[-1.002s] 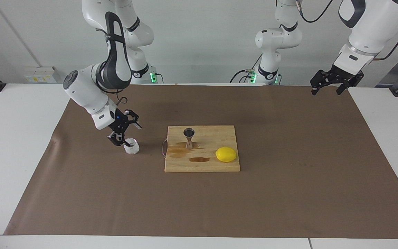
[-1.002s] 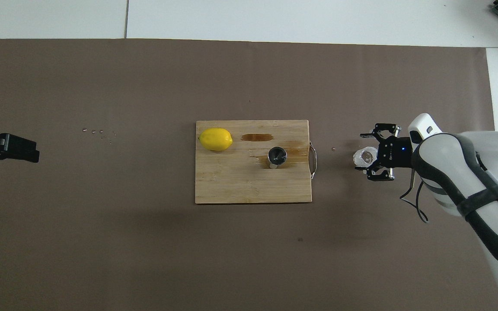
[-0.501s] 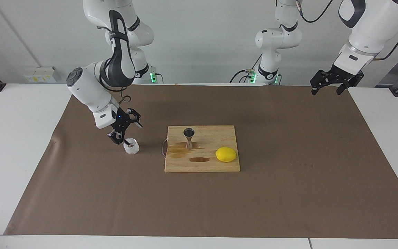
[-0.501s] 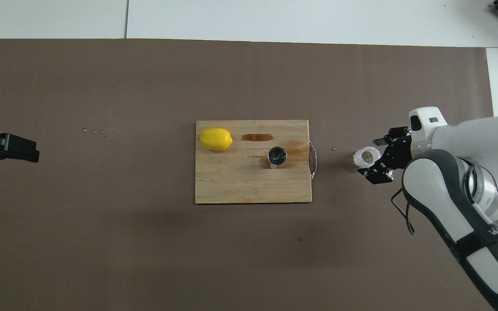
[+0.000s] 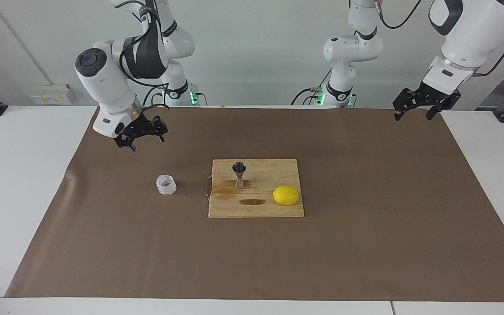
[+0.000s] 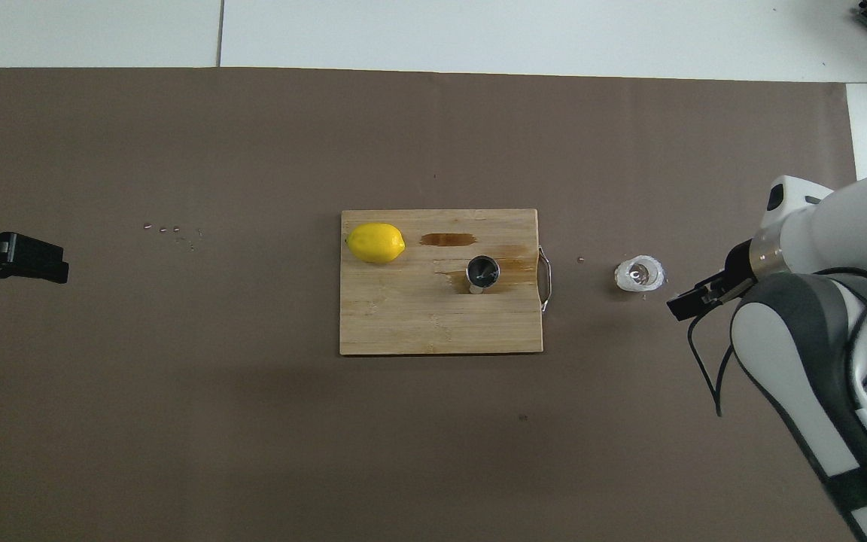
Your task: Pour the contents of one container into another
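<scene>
- The right claw hangs in the air over the brown mat toward the right arm's end of the table, nearer the robots than the glass cup; its fingers are spread apart and hold nothing.
- The left claw waits raised over the mat at the left arm's end, released and empty.
- The steel jigger stands upright on the wooden cutting board, in the part of the board toward the right arm's end, with dark stains on the wood around its foot.
- The glass cup stands upright on the mat, apart from both claws, just beside the board's metal handle toward the right arm's end and a little farther from the robots than the jigger.
- The lemon lies on the board farther from the robots than the jigger, toward the left arm's end, beside a dark stain.
</scene>
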Tool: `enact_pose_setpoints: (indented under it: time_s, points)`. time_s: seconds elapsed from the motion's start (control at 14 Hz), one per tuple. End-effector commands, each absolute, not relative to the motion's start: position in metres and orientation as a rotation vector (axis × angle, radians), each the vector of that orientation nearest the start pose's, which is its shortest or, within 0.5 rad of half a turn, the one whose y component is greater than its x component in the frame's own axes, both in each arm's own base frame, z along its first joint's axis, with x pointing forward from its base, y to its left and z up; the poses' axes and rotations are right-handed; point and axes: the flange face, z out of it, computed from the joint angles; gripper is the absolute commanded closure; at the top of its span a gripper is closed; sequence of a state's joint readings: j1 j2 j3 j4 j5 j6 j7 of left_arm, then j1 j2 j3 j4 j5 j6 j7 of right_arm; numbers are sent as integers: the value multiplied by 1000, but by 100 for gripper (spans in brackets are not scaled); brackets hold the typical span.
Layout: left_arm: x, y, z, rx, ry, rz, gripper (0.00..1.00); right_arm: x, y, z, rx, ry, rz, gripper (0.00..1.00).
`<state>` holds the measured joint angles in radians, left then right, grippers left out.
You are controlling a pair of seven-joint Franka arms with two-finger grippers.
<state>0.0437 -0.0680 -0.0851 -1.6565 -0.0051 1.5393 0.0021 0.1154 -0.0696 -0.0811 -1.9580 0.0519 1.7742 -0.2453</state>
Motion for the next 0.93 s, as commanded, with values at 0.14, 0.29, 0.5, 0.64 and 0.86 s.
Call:
enact_pose_setpoints:
  time_s: [0.14, 0.29, 0.5, 0.64, 0.86]
  points:
    - [526, -21, 619, -3120, 69, 79, 0, 526, 6, 582, -3099, -125, 135, 0]
    - [526, -21, 619, -3120, 69, 79, 0, 527, -13, 609, -3108, -76, 51, 0]
    - [526, -21, 618, -3120, 69, 81, 0, 535, -45, 628, -3101, 34, 41, 0]
    - [526, -21, 618, -3120, 69, 81, 0, 537, -49, 629, -3095, 76, 36, 0]
    - [526, -21, 619, -3120, 69, 79, 0, 538, -47, 626, -3092, 101, 32, 0]
